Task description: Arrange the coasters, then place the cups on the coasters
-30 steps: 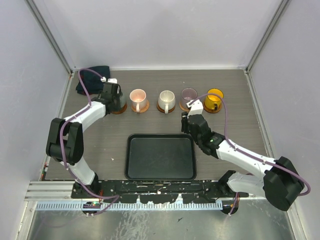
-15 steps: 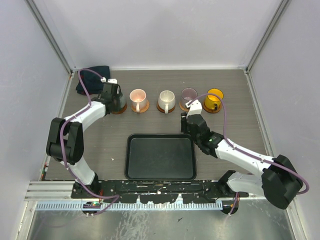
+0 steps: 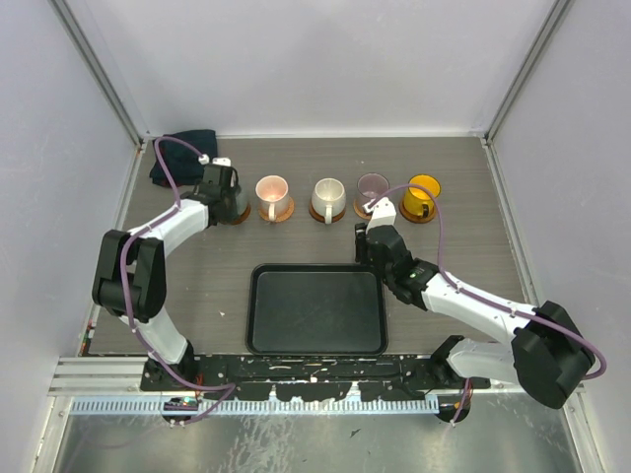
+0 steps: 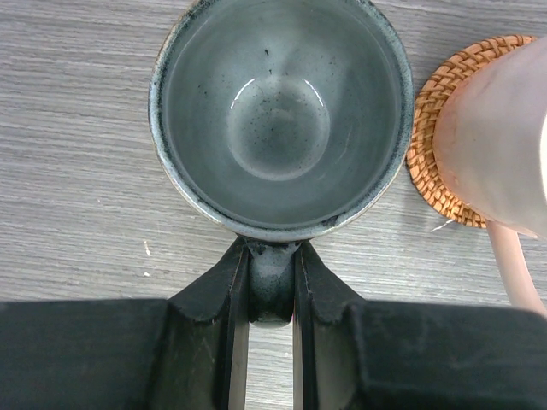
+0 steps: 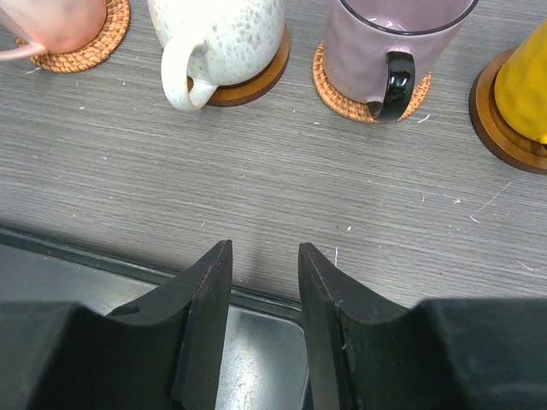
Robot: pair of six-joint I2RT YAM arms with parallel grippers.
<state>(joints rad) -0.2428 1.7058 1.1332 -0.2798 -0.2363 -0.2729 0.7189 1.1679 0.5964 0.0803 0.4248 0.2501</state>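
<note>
Five cups stand in a row at the back, each on a round brown coaster. The grey-green cup [image 4: 278, 111] is leftmost [image 3: 237, 202]; my left gripper [image 4: 273, 252] is shut on its handle [image 4: 273, 286]. Right of it are the pink cup [image 3: 271, 188] on a woven coaster [image 4: 436, 145], the cream-white cup [image 5: 218, 38], the mauve cup [image 5: 393, 43] and the yellow cup [image 5: 526, 85]. My right gripper [image 5: 265, 256] is open and empty, over the far right corner of the tray, short of the cream-white and mauve cups.
A black rectangular tray [image 3: 315, 340] lies in the middle near the arm bases, nothing in it. A dark cloth [image 3: 177, 153] is bunched in the back left corner. Walls enclose the table on three sides.
The right arm has sunk slightly. The left gripper has stayed on the grey-green cup's handle.
</note>
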